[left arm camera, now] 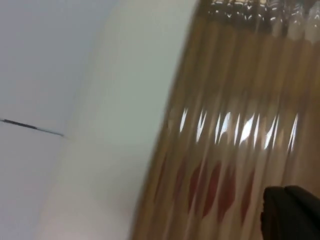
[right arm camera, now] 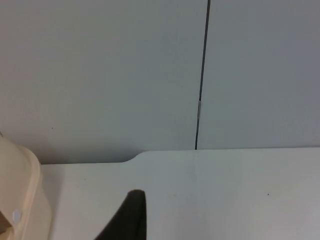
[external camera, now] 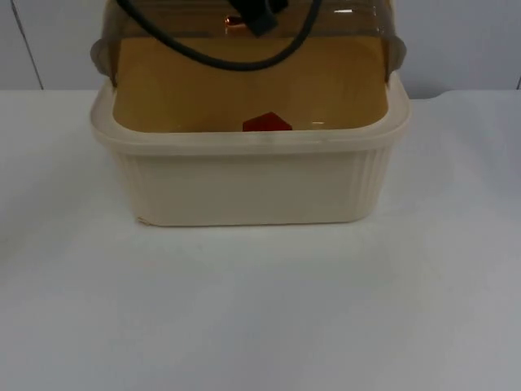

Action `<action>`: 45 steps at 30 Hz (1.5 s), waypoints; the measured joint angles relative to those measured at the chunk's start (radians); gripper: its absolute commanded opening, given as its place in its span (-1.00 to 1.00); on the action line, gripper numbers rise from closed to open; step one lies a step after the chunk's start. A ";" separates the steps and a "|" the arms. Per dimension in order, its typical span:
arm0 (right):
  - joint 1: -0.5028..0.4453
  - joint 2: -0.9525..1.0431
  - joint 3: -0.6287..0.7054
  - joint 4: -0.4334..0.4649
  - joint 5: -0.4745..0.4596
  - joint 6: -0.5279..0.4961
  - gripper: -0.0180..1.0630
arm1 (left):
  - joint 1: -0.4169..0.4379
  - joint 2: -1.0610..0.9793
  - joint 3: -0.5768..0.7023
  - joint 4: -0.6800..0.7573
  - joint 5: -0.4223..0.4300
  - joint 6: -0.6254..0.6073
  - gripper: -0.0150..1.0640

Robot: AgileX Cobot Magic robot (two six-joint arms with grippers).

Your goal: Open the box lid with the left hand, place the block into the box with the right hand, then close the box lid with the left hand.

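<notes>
A cream ribbed box (external camera: 244,183) is sitting on the table, its tinted brown lid (external camera: 244,32) standing raised behind the opening. A red block (external camera: 266,123) is lying inside, near the front wall.

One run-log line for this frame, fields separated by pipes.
lid: raised | red block: inside box | left gripper: at lid | right arm: waiting beside box
</notes>
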 measured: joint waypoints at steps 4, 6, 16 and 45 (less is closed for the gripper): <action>0.000 -0.001 0.000 0.001 0.000 0.010 0.96 | -0.002 0.000 0.000 0.000 0.043 0.000 -0.98; 0.000 -0.001 0.000 0.001 0.000 0.012 0.96 | -0.003 0.000 0.000 0.000 0.084 0.000 -0.98; 0.000 -0.001 0.000 0.023 0.000 0.016 0.96 | -0.003 0.004 0.004 0.008 0.212 0.010 -0.98; 0.000 -0.001 0.000 0.026 0.002 0.017 0.96 | 0.001 -0.319 0.547 0.067 -0.161 -0.355 -0.98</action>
